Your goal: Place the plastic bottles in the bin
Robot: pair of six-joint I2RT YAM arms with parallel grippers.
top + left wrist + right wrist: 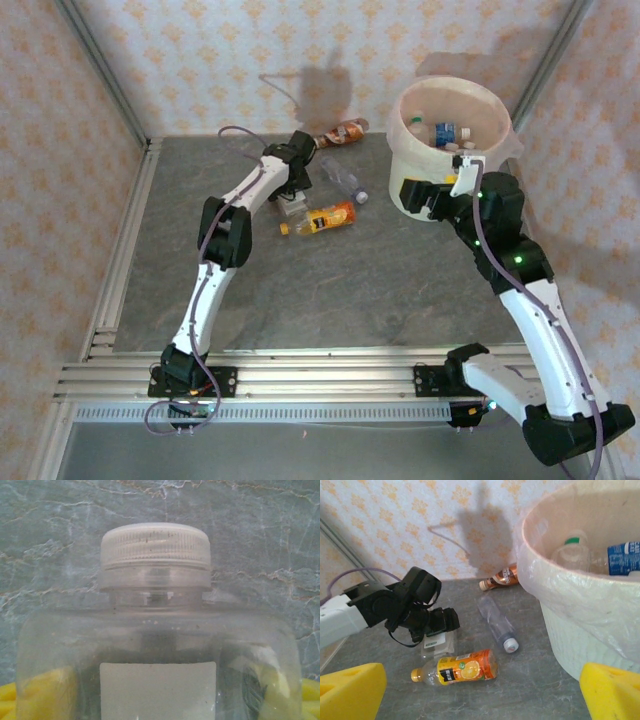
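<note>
The square-shouldered clear bottle [157,630] with the white cap and blank white label lies on the grey tabletop [400,290]. I have the left tool [437,630] set over it, a yellow pad [10,697] on either side of its body below the shoulder. A squeeze there would catch the broad, flat part rather than the slippery neck. Whether the jaws are biting or only flanking it I cannot tell. Just beside it lies the orange-labelled juice bottle [461,668], then a slim clear bottle [496,622] with a pale cap. Further back, near the patterned wall, is a brown-red bottle [501,577]. All are on their sides, and I judge each has room for a separate pick. The bin [398,130], lined with a thin bag, stands at the far right and already holds a blue-labelled bottle [624,554] and a green-capped one [570,550]. My right tool [480,695] hangs by the bin's near side, jaws wide apart and empty, still on the move.
</note>
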